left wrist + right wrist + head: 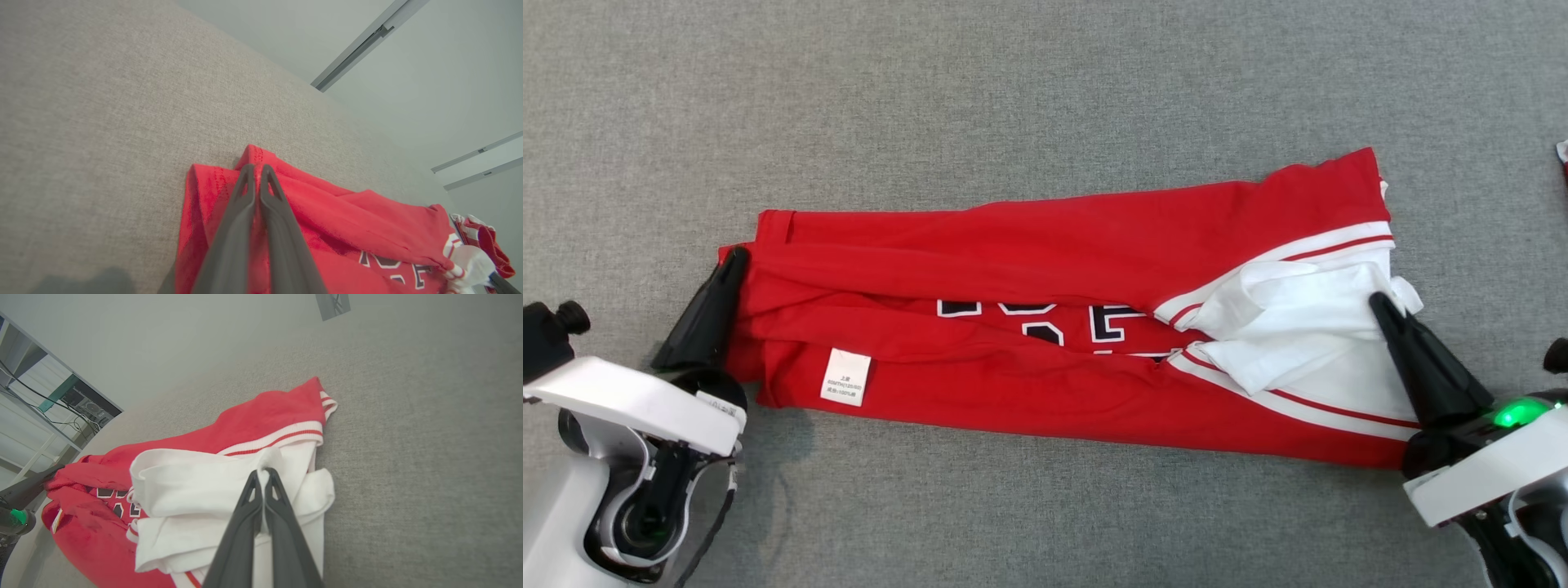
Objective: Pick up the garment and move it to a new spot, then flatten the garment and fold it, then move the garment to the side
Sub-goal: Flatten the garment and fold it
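Red garment (1029,245) lies in a long fold on grey mat (1013,82), care label (845,376) up. L gripper (737,255) is clamped on the hem end just beside label. R gripper (1380,300) is clamped on white sleeve cloth at the end far from label. Looks soft, light, floppy, so I'd grip both ends and hold it taut.

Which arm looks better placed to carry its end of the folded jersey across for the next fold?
Probably left. The left end effector is shut on the flat, even hem end of the red jersey; the right end effector pinches loose, bunched white sleeve fabric.
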Tool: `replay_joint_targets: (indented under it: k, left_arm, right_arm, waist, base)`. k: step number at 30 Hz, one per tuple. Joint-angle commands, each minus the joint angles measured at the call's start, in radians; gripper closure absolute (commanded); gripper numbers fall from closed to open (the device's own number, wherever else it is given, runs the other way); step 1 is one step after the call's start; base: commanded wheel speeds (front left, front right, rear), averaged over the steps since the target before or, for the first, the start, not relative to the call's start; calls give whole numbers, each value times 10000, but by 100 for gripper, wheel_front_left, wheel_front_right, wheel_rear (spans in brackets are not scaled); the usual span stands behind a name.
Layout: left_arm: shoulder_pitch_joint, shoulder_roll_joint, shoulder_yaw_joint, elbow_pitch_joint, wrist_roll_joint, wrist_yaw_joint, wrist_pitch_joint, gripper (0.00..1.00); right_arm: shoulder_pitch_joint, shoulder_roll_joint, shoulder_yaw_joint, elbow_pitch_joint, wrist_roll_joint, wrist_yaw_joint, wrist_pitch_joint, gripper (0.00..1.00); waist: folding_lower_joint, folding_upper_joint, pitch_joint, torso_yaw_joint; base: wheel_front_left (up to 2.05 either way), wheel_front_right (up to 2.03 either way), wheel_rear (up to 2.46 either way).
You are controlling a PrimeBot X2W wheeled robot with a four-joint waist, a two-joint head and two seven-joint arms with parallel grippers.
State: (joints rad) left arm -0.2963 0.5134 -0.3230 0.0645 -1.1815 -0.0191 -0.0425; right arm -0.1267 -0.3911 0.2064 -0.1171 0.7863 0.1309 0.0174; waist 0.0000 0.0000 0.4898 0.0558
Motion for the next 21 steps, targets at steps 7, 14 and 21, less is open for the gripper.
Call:
replay_joint_targets:
  k: [7,14,21]
  left_arm:
    - [482,-259,166,391,957,546,-1454,0]
    - [749,-828,777,-198,2691,1571,-2204,0]
    - [1092,-1972,2184,-1414,5473,1692,-2223,0]
  right_arm:
    - [400,759,-457,131,-1227,-4,-357,0]
    - [494,1556,-1573,-67,-2733,-4,-1216,0]
    - [252,2169,-2430,-44,-4535,-4,-1506,0]
  waist:
    - [0,0,-257,-49]
    - [0,0,-673,-39]
    - [0,0,-1256,-12]
  base:
    - [0,0,0]
    - [0,0,0]
    - [0,0,0]
